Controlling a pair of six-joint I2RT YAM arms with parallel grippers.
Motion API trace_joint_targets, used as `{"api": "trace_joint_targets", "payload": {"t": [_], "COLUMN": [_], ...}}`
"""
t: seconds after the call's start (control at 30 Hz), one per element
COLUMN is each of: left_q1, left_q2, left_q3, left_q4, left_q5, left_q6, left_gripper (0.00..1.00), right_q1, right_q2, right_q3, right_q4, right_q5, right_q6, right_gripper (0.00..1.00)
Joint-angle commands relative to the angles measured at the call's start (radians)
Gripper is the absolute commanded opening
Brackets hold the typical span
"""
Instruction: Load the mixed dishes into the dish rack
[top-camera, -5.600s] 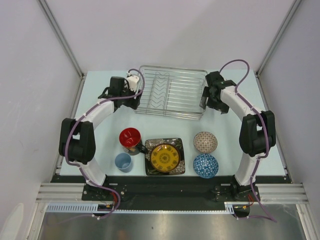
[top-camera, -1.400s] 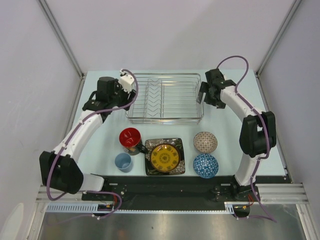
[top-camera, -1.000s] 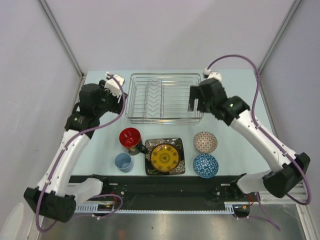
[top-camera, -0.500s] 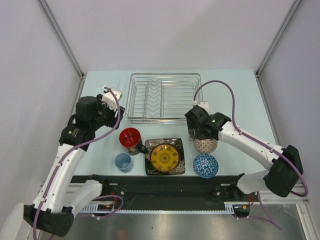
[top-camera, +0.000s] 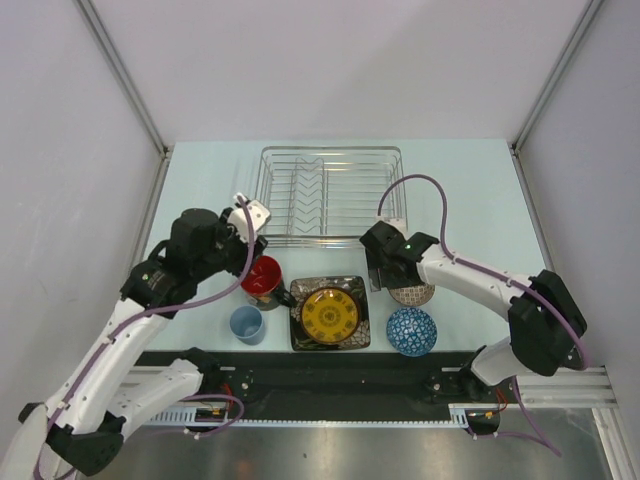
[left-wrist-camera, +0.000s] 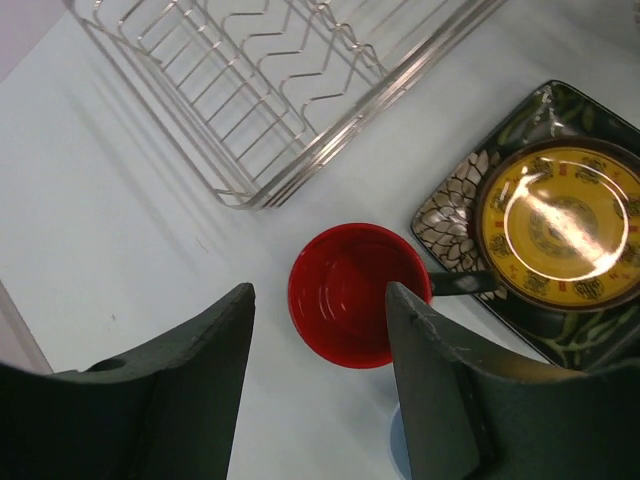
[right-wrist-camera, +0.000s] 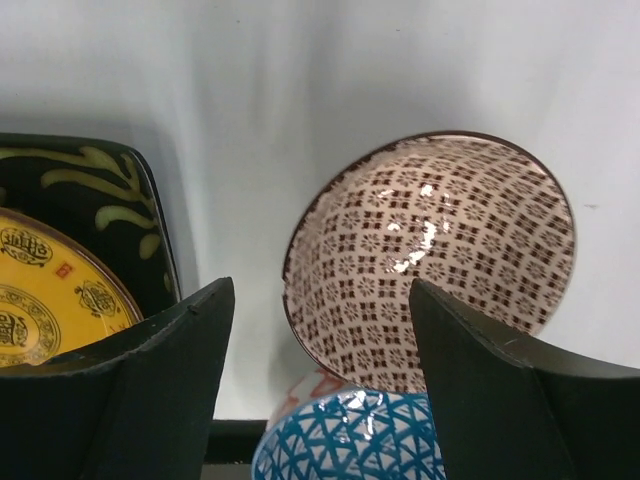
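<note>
"Over the far row of dishes both claws hang spread and empty. Why there?"

"My left claw (left-wrist-camera: 320, 295) hovers above the black mug (left-wrist-camera: 350, 295), which stands mouth up with its red inside showing. In the wrist view one finger lies left of it and the other overlaps its right part. I judge that width too narrow for the mug's body. My right claw (right-wrist-camera: 320, 290) is spread too, and it holds nothing. The left rim of the pinkish bowl (right-wrist-camera: 440, 250) sits between its fingers, so one could go inside and one outside."

"And the rack?"

"The dish rack (top-camera: 330, 238) stands toward the far side of the table (top-camera: 470, 200) with no dish in it, just beyond the mug. Nothing is loaded yet. The light-blue cup (top-camera: 246, 324) is at near left. The yellow plate (top-camera: 330, 315) rests on the dark square plate (top-camera: 300, 335) in the middle. The blue bowl (top-camera: 411, 331) sits just near of the pinkish one. Mug and pinkish bowl lie closest to the rack, so they make a short carry. That is likely why they go first."
</note>
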Motion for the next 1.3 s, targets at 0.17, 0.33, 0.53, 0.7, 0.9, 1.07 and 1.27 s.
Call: {"api": "trace_joint_targets", "payload": {"t": [0.17,0.33,0.53,0.7,0.9,1.07,1.27], "left_q1": [-0.262,-0.427,-0.585,-0.635,-0.647,-0.647,-0.649], "left_q2": [0.100,0.169,0.258,0.311,0.501,0.698,0.908], "left_q3": [0.067,0.025,0.057,0.116,0.223,0.326,0.447], "left_q4": [-0.007,0.062,0.051,0.034,0.060,0.060,0.057], "left_q5": [-0.089,-0.127,-0.184,-0.114,0.040,0.143,0.186], "left_q6": [-0.095,-0.098,-0.186,-0.215,-0.207,-0.288,-0.336], "left_gripper": [0.66,0.80,0.82,0.93,0.97,0.95,0.93], "right_q1": [-0.002,-0.004,-0.019,-0.172,-0.382,-0.456,-0.487], "right_q2": [0.139,0.145,0.082,-0.117,-0.407,-0.542,-0.646], "right_q3": [-0.008,-0.012,-0.011,0.017,0.116,0.176,0.201], "right_q4": [0.117,0.114,0.094,0.041,-0.025,-0.059,-0.044], "right_q5": [-0.043,-0.026,-0.020,-0.091,-0.221,-0.223,-0.218], "right_q6": [0.024,0.024,0.007,-0.024,-0.048,-0.051,-0.025], "right_gripper": [0.60,0.42,0.13,0.00,0.00,0.00,0.00]}}
